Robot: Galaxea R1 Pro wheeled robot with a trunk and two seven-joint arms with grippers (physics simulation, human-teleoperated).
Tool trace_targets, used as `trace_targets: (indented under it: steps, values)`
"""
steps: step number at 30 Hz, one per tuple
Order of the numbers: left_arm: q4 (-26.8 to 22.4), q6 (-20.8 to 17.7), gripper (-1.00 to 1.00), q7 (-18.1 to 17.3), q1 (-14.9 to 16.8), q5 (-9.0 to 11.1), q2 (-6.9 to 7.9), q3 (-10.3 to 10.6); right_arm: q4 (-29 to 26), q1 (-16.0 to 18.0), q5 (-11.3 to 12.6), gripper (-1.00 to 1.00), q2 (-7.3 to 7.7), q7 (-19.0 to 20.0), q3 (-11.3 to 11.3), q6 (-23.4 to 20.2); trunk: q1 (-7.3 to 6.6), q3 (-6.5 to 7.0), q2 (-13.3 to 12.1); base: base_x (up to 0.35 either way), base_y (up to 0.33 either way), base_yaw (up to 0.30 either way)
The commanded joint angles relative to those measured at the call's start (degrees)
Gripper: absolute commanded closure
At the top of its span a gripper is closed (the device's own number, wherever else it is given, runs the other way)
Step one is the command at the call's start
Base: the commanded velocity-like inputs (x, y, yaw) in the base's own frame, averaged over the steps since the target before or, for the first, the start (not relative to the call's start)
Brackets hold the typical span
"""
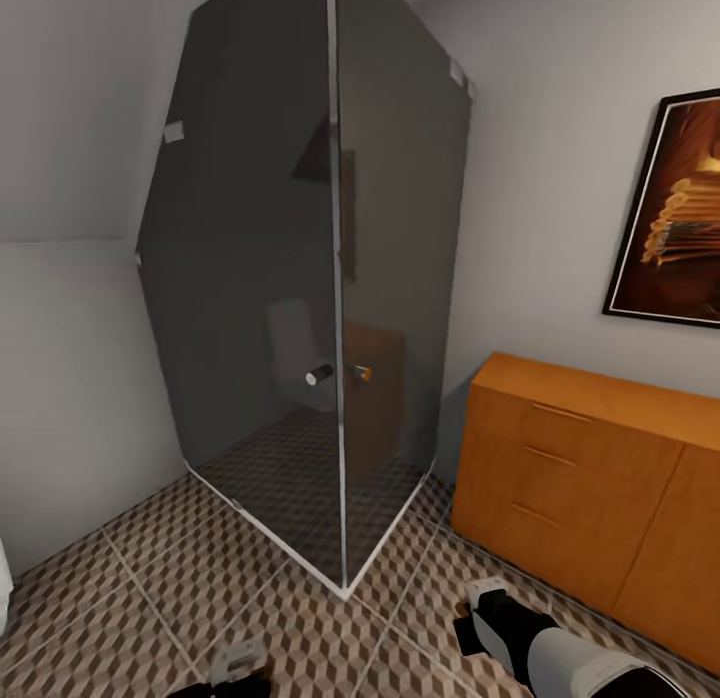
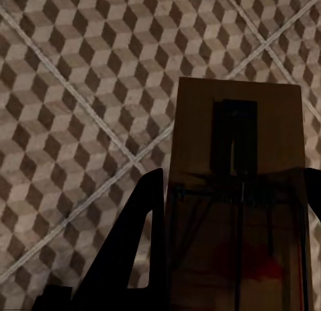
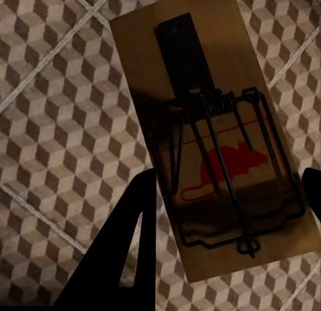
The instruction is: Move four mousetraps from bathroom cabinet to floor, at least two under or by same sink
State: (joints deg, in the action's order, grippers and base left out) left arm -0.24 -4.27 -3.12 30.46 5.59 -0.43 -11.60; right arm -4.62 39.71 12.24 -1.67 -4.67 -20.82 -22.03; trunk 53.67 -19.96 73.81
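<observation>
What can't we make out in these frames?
- Left hand: its mousetrap is in deep shadow in the left wrist view; wire parts blurred, lower end cut off by the frame edge.
- Cabinet: right end cut off in the head view.
- Shower enclosure: dark glass obscures what stands inside.
- Right hand: one finger cut off by the edge, grip contact on its mousetrap unclear.

A mousetrap (image 3: pixel 214 137) sits between the right gripper's (image 3: pixel 227 211) dark jaws, held above the cube-patterned floor (image 3: pixel 60 124). Its brown board carries a black plate, thin wire parts and a red mouse print. Pale grout lines cross the tiles.
</observation>
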Motion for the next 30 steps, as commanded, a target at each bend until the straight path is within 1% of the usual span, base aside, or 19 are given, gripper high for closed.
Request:
trace_targets:
  steps: [1,9,30]
  values:
    - [-0.03,-0.30,1.00,-0.04,0.04,0.48,-0.01,-0.18,-0.12,0.01,0.68,1.00,0.03,-0.20,-0.45,-0.30,0.00,-0.07,0.04,0.000,0.000,0.140]
    - [-0.03,-0.30,1.00,-0.04,0.04,0.47,-0.01,-0.16,-0.12,0.02,0.68,1.00,0.00,-0.08,-0.45,-0.30,0.00,-0.07,0.04,0.000,0.000,0.081]
    - [-0.03,-0.30,1.00,-0.04,0.04,0.47,-0.01,-0.18,-0.12,-0.02,0.68,1.00,0.00,-0.07,-0.45,-0.30,0.00,-0.07,0.04,0.000,0.000,0.265]
